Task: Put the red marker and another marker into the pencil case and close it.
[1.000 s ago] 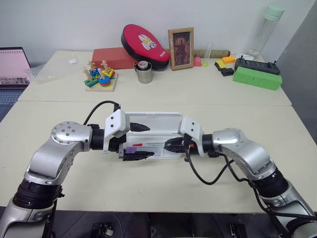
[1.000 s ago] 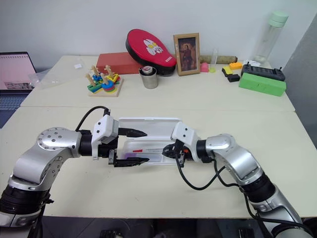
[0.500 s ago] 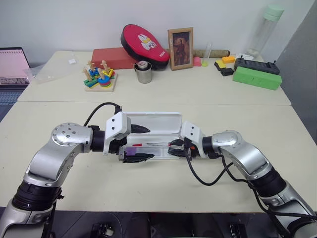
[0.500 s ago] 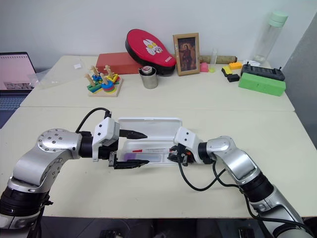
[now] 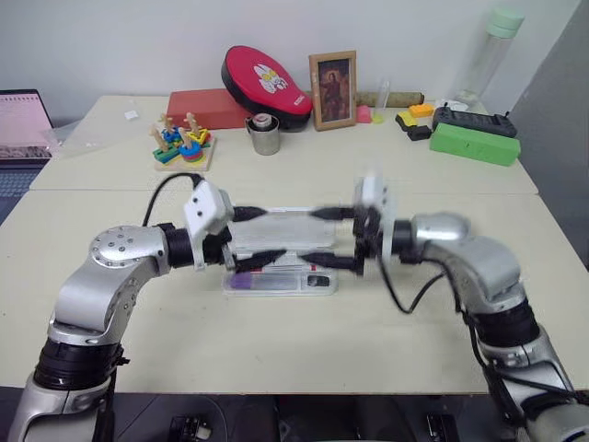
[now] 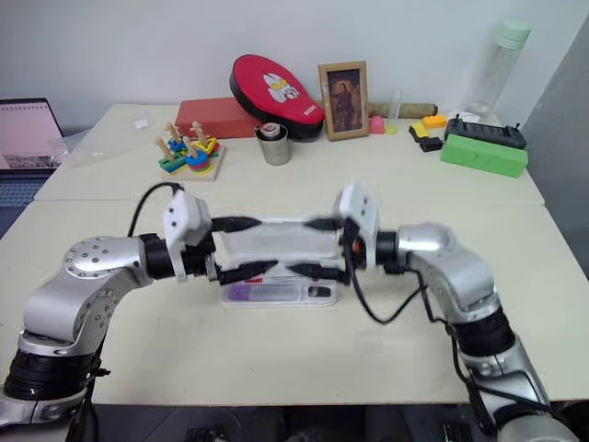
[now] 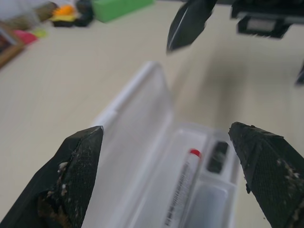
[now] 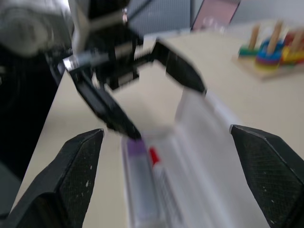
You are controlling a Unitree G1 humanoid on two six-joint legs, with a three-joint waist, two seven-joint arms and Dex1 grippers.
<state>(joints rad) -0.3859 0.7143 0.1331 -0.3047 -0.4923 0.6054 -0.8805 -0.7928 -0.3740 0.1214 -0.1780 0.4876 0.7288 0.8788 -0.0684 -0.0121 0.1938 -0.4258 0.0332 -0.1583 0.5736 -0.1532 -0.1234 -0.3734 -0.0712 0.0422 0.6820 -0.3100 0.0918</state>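
The pencil case (image 5: 324, 289) lies open in the middle of the near table, its lid (image 7: 137, 142) standing up behind the tray. The red marker (image 7: 183, 190) and the purple marker (image 8: 140, 175) lie side by side in the tray, the purple one (image 5: 241, 284) at its left end. A small dark thing (image 7: 218, 156) sits at the right end. My left gripper (image 5: 274, 235) and right gripper (image 5: 311, 237) hover above the tray, both open and empty, pointing at each other with their tips close together. In the left wrist view a right gripper finger (image 7: 190, 21) hangs ahead.
On the far table stand a ring-stacking toy (image 5: 184, 145), a metal cup (image 5: 264, 134), a red padded case (image 5: 262, 81), a picture frame (image 5: 334, 89) and a green box (image 5: 477, 144). A laptop (image 5: 23, 124) sits at the far left, and a tall bottle (image 5: 488, 51) at the far right.
My right gripper has opened, let go of the marker in the tray and risen above the case. The left gripper has lifted a little and turned.
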